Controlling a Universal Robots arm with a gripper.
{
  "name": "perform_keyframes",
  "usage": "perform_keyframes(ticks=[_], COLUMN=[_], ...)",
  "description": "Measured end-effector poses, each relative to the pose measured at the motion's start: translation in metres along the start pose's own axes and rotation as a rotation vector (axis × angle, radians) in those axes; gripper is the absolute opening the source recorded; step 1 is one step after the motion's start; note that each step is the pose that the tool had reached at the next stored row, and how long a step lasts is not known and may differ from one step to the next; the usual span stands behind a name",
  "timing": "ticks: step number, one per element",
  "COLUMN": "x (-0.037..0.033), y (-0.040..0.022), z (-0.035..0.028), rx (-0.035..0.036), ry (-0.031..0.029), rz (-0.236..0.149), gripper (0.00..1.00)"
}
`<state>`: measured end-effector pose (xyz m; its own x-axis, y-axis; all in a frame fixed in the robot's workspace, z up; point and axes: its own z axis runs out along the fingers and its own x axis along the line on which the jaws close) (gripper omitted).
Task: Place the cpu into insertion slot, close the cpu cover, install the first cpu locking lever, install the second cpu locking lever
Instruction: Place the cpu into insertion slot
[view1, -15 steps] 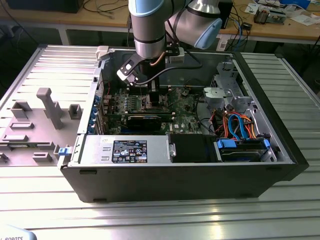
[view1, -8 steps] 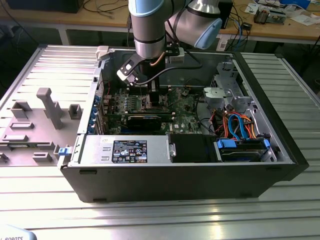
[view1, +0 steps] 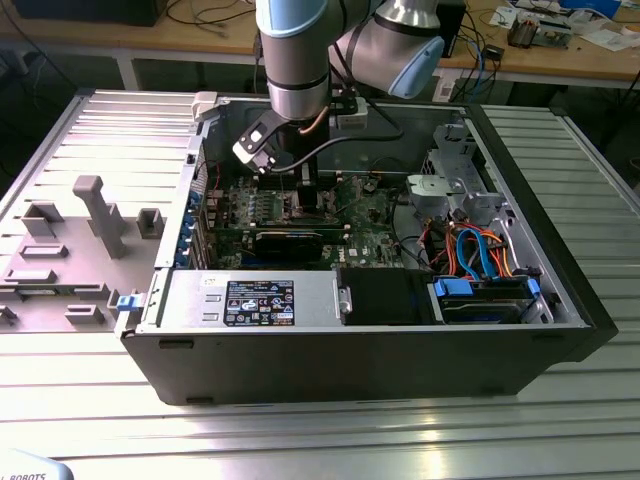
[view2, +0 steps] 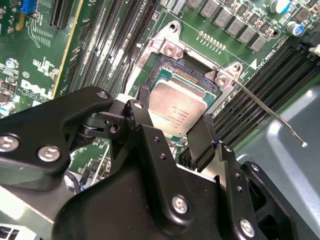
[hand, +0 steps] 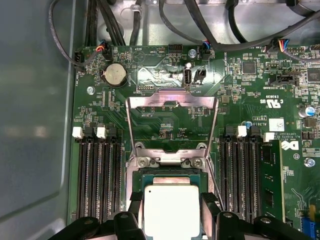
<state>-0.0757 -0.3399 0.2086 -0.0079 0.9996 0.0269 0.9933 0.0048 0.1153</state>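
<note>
**Cpu Pinched Over the Open Insertion Slot**

Found the gripper (view1: 310, 192) reached down into an opened computer case (view1: 350, 365), laid flat on the counter (view1: 300, 440) so that the motherboard (hand: 250, 100) faced up toward it. Found it narrowed onto the cpu (view2: 180, 107), a black finger (view2: 200, 137) pressed against each of two opposite edges in both wrist views; held by the edges, most likely, to leave the silver top and the contact side untouched. Located the chip right between the fingertips and directly over the insertion slot (view2: 182, 75), with the dark bed and silvery rim of that slot showing just past the gripper. Could not tell whether seated in the recess or a shade above it. Noted the cpu cover (hand: 172, 101) swung up on its hinge just beyond the gripper, its window framing bare board, evidently thrown back to leave the way down free. Noted a thin locking lever (view2: 265, 112) angled out to one side of the gripper, unlatched and lifted off the board, presumably for the same reason. Saw long black memory slots (hand: 95, 180) flanking the gripper on both sides.
</note>
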Motion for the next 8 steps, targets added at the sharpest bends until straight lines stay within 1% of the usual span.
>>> perform_keyframes(ticks=[8], x=[-0.0015], y=[-0.0006], z=[0.0051], rx=[0.0001], ry=[-0.0002], rz=[0.002], gripper=[0.54])
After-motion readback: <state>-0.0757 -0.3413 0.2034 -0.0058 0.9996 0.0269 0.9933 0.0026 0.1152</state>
